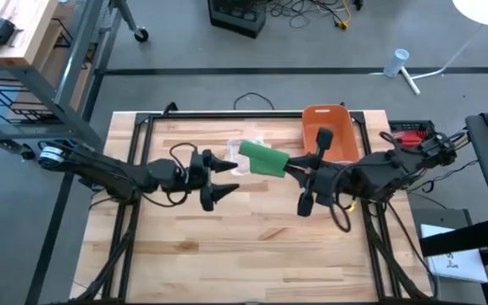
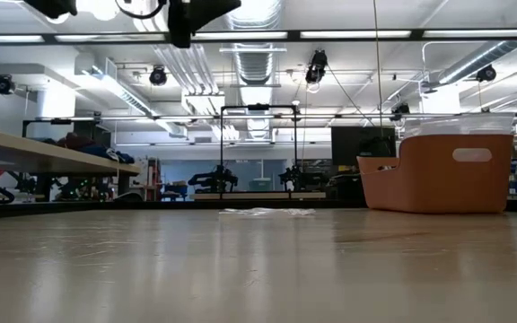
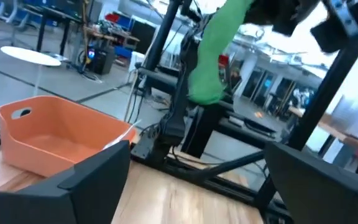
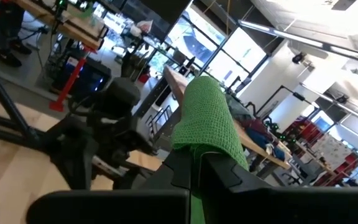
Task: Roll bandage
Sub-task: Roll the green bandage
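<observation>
You're looking at 2 dark arms, matte black housings, chunky rounded joints. Left arm [image 1: 117, 172]: slim black links, silver-grey collar w/ ribbed ring near base end, thin black cable looping off wrist. Left gripper [image 1: 220, 180]: black, 2 tapered pointed fingers; in wrist view, fingers [image 3: 92, 180] read as wide flat angular slabs. Right arm [image 1: 396, 165]: bulkier look, black cable loops draped under forearm & wrist. Right gripper [image 1: 295, 168]: black; finger [image 4: 222, 168] blocky w/ stepped edges. No markings legible.
</observation>
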Motion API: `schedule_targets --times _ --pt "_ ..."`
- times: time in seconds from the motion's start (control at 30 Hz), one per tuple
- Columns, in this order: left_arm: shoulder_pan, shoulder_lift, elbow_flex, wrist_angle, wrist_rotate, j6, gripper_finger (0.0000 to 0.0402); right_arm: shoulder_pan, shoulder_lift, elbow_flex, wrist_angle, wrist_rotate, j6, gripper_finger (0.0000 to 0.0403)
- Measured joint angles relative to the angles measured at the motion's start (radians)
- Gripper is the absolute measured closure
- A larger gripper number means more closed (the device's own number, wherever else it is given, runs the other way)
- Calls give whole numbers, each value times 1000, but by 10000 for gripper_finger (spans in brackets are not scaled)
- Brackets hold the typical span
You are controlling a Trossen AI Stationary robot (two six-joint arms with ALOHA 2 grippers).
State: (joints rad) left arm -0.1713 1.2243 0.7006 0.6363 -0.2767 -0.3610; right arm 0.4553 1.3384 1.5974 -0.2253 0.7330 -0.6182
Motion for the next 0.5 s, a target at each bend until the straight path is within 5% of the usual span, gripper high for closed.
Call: schedule_targets --times 0.5 --pt "43 45 51 19 -24 -43 15 -4 46 -1 -10 -9 13 400"
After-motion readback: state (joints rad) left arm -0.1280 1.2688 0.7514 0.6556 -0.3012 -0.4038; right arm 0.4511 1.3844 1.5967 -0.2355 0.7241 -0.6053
